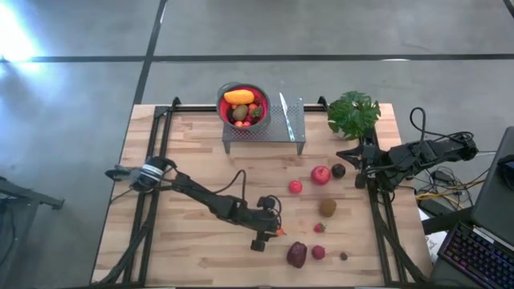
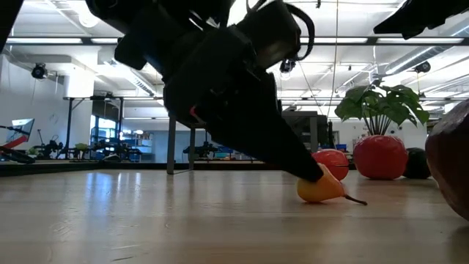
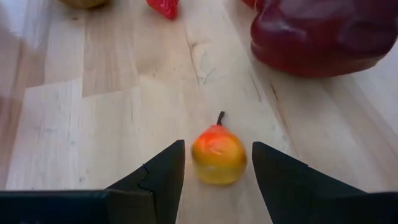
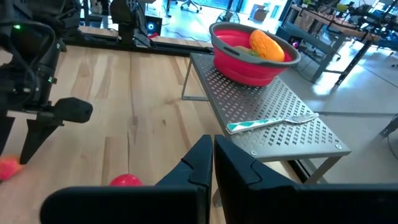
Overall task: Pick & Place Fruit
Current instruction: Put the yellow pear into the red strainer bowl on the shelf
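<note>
A small orange-yellow pear-shaped fruit (image 3: pixel 217 157) (image 1: pixel 280 231) lies on its side on the wooden table, near the front. My left gripper (image 3: pixel 217 144) (image 1: pixel 271 235) slants down over it and is open. One finger stands on each side of the fruit, with a narrow gap on both sides. A large dark maroon fruit (image 3: pixel 323 34) (image 1: pixel 297 254) rests on the table just beyond. My right gripper (image 4: pixel 213 158) (image 1: pixel 344 152) waits shut above the table's right side and holds nothing.
A red bowl (image 1: pixel 242 103) holding fruit stands on a perforated metal stand (image 1: pixel 269 132) at the back, with a potted plant (image 1: pixel 353 112) to its right. A red apple (image 1: pixel 320 174), a kiwi (image 1: pixel 327 207), a strawberry (image 1: pixel 320 227) and several small fruits lie at centre right.
</note>
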